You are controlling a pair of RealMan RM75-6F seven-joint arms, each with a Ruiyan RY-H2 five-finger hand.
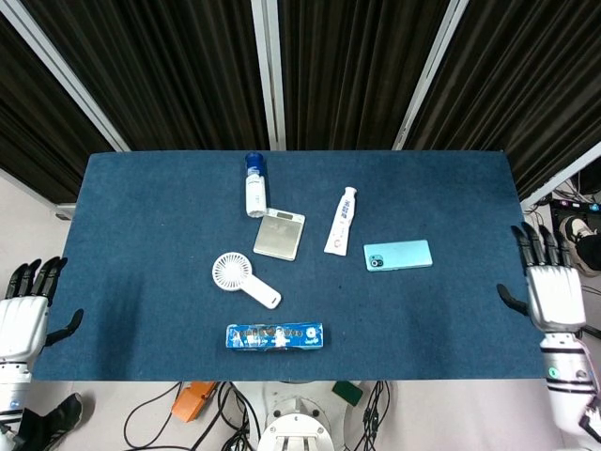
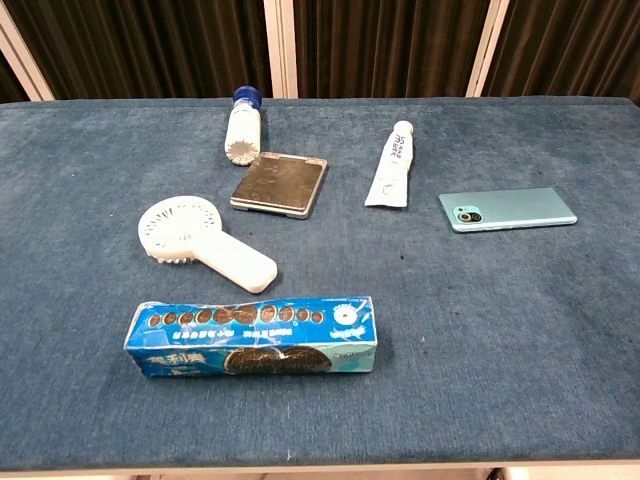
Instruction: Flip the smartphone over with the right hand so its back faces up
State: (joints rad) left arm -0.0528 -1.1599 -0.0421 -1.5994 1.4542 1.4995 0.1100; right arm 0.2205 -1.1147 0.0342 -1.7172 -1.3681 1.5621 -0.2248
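Note:
The teal smartphone (image 1: 398,255) (image 2: 507,210) lies flat on the blue table, right of centre, its back with the camera lens facing up. My right hand (image 1: 551,293) hangs off the table's right edge in the head view, fingers spread and holding nothing, well away from the phone. My left hand (image 1: 23,315) sits off the left edge, fingers apart and holding nothing. Neither hand shows in the chest view.
A toothpaste tube (image 1: 341,221) lies just left of the phone. Further left are a silver pocket scale, a white bottle with a blue cap (image 1: 254,186), a white hand fan (image 1: 242,280) and a blue cookie box (image 1: 275,335) near the front edge.

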